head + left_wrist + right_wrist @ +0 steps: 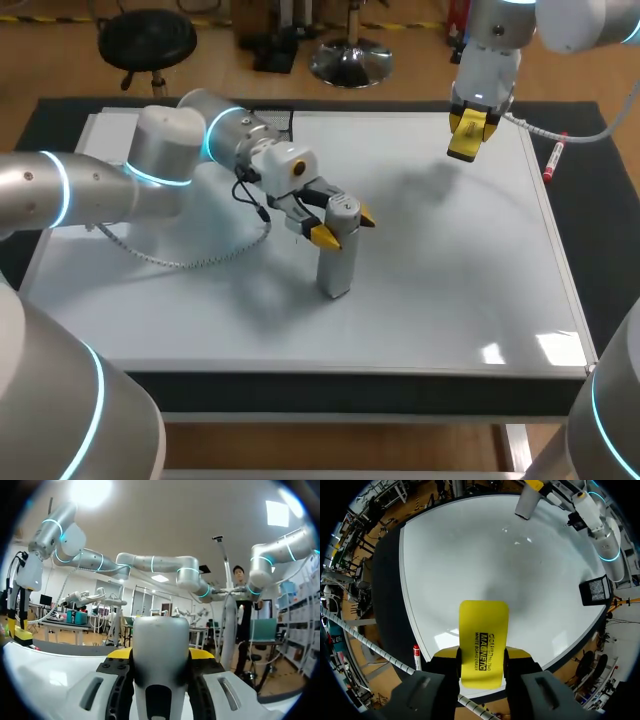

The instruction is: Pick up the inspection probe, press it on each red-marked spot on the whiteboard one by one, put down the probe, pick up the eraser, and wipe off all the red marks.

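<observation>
While your left gripper (345, 226) pinches the top of the grey probe (338, 262), the probe stands upright with its lower end on the whiteboard (450, 290), near the middle. Your right gripper (481, 654) is clamped on the yellow eraser (483, 625), hanging above the board's far right corner. A red marker (553, 160) lies on the bench just beside the board's right edge.

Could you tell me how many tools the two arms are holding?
2. The grey probe stands upright near the whiteboard's middle in the left gripper; the yellow eraser is in the right gripper, above the board's far right part.
</observation>
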